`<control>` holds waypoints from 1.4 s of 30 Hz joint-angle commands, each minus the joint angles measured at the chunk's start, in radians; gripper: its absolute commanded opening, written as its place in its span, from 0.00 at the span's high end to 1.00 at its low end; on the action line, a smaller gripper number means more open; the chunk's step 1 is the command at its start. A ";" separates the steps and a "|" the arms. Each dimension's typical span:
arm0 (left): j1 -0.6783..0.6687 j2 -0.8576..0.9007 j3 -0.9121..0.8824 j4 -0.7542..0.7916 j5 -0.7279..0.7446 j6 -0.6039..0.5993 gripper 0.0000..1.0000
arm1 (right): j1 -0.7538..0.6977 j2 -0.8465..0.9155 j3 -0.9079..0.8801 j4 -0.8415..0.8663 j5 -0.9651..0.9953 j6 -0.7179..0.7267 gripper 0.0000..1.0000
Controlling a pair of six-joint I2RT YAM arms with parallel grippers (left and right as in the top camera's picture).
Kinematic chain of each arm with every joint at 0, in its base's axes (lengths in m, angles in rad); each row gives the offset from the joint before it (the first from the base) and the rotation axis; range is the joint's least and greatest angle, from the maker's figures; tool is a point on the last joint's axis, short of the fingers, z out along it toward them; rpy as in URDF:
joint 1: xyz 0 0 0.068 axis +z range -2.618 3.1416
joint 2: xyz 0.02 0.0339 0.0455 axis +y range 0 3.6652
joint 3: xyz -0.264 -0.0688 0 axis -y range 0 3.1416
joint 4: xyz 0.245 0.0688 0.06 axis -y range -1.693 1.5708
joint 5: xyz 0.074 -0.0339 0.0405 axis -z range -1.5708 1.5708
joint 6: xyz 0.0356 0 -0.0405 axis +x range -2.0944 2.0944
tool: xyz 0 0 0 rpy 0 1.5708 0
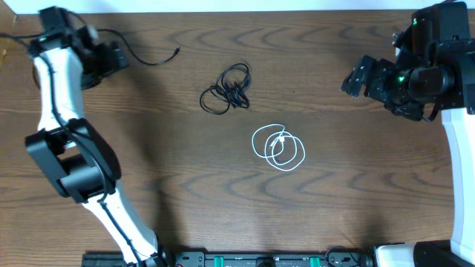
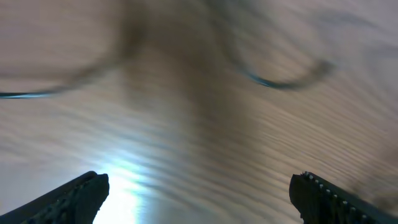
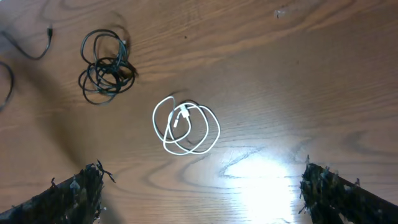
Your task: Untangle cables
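Left gripper [image 2: 199,186] and right gripper [image 3: 202,177] are both gaping empty, black coil [image 3: 109,71] and white coil [image 3: 181,118] lying apart in the middle, stray black cord [image 1: 175,53] trailing by the left arm [image 1: 56,96], so I'm reckoning that black coil is wanting a pinch next.

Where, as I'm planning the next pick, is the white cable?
Overhead, the white cable lies coiled near the middle of the table, below and right of the coiled black cable, not touching it.

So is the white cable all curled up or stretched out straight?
Curled up. The white cable lies in a few overlapping loops, not stretched out.
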 commanded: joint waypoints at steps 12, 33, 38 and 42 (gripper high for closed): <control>-0.282 0.014 -0.010 -0.299 0.207 -0.012 0.02 | 0.039 -0.005 -0.061 -0.033 0.002 -0.068 0.01; -0.492 0.014 -0.011 -0.537 0.201 -0.017 0.02 | 0.171 -0.005 -0.399 0.166 -0.089 -0.067 0.01; -0.489 0.014 -0.011 -0.533 0.103 -0.058 0.02 | 0.174 -0.005 -0.402 0.170 -0.089 -0.067 0.01; -0.487 0.014 -0.012 -0.563 -0.006 -0.101 0.02 | 0.175 -0.005 -0.402 0.169 -0.089 -0.067 0.01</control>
